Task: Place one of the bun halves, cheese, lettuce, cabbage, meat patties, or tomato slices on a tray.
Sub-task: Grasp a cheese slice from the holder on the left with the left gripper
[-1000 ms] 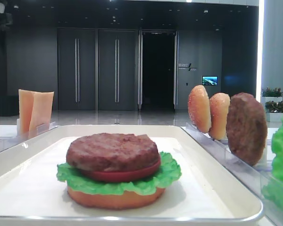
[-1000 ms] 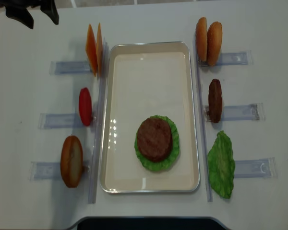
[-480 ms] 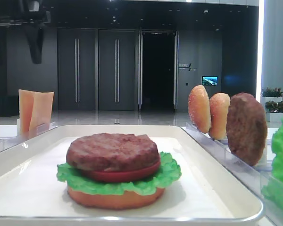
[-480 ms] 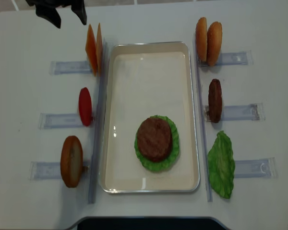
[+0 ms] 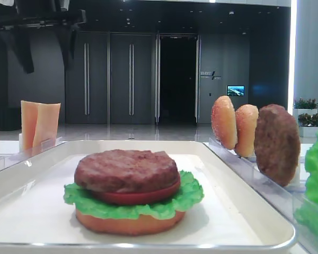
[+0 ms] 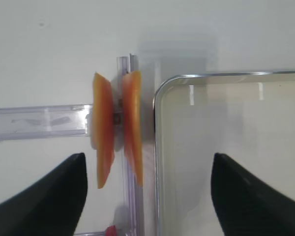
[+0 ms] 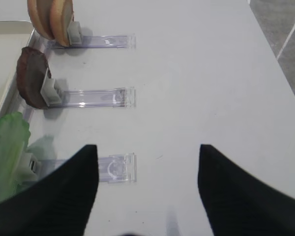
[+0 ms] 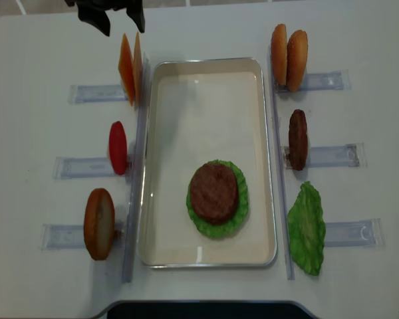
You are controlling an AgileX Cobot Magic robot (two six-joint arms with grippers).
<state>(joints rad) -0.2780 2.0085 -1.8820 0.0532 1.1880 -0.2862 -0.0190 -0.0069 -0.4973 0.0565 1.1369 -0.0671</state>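
cheese (image 8: 130, 68) orange | tray (image 8: 206, 64) cream | lettuce (image 8: 306, 228) green | tomato slice (image 8: 118, 147) red

Glossy plastic cheese (image 6: 115, 132); smooth, shiny tray (image 8: 266, 166).

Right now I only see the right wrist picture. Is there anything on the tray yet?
Observer: Yes. A stack sits on the tray: a bottom bun half, then lettuce, a tomato slice, and a meat patty on top.
Operator: Where's the other hand?
Observer: The left hand hovers open above two cheese slices, which stand upright beside the tray's far left corner.
Operator: What else is on that side?
Observer: A spare tomato slice and a spare bun half stand on edge in clear racks.
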